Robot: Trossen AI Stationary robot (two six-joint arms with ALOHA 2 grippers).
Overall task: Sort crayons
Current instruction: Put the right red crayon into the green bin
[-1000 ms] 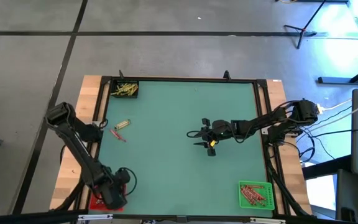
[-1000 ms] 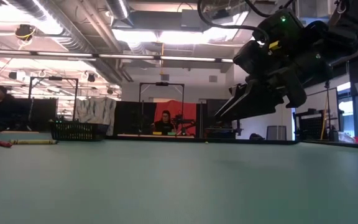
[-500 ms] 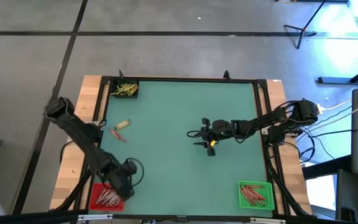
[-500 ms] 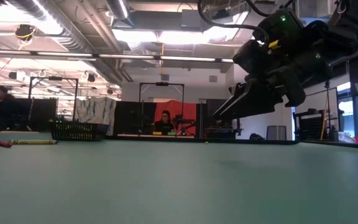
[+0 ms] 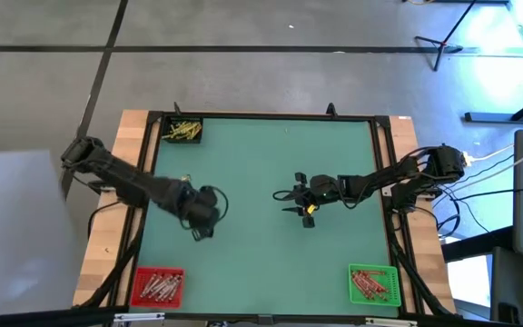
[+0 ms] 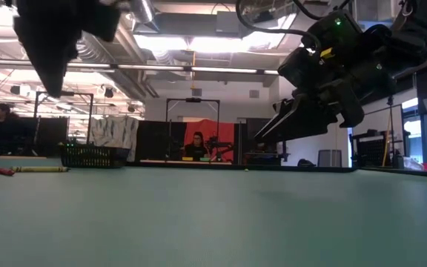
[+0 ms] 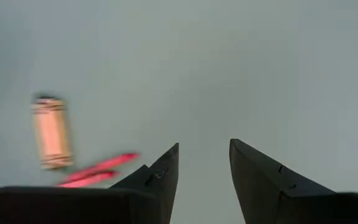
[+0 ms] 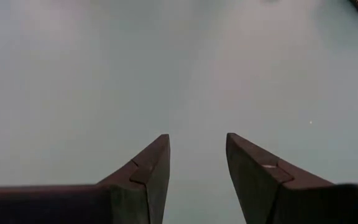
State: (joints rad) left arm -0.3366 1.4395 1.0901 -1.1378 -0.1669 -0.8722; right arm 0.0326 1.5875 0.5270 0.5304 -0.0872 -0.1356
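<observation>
Crayons [image 7: 98, 169] lie loose near my left hand [image 7: 202, 163], open and empty for pickup; right hand [image 8: 197, 152] waits open mid-worktop [image 5: 261, 163].

Three loose crayons [image 7: 98, 170] lie on the table [image 5: 261, 263] beside the left gripper [image 5: 199, 224], bins at three table corners.

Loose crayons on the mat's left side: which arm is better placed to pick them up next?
Left. The left gripper hangs open just beside the red crayons and the yellowish crayon. The right gripper, also open, waits mid-table, farther away.
</observation>
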